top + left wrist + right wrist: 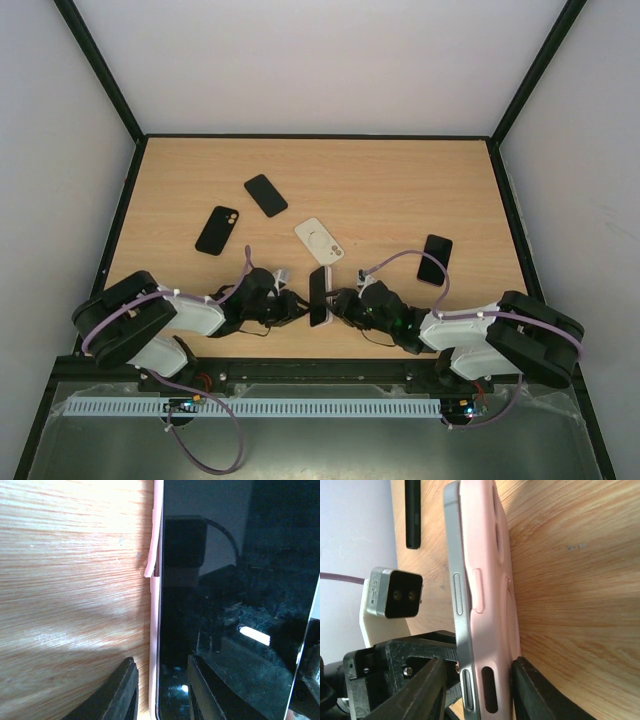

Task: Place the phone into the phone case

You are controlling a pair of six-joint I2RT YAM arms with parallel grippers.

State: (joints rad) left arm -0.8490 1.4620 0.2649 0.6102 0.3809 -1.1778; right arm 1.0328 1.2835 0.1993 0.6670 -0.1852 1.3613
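Phone (318, 295) stands on its long edge at the middle of the tabletop's (400, 180) near edge, with the pink case (495, 580) pressed against its back and both arms meeting around it. Standing it up this way probably lets each pincer reach across phone and case together and squeeze them into each other. The right gripper (479, 666) straddles the pair, one finger on the screen side and one on the case, but is not yet clamped on both. The left gripper (161, 680) straddles the same end, but a thin strip of wood shows between its outer finger and the case, so I cannot tell whether it grips. In the left wrist view the case rim bulges away from the phone's side partway along, so the case seems only partly seated and needs more pressing there. A white case (319, 240) and three dark phones or cases lie farther back, untouched.
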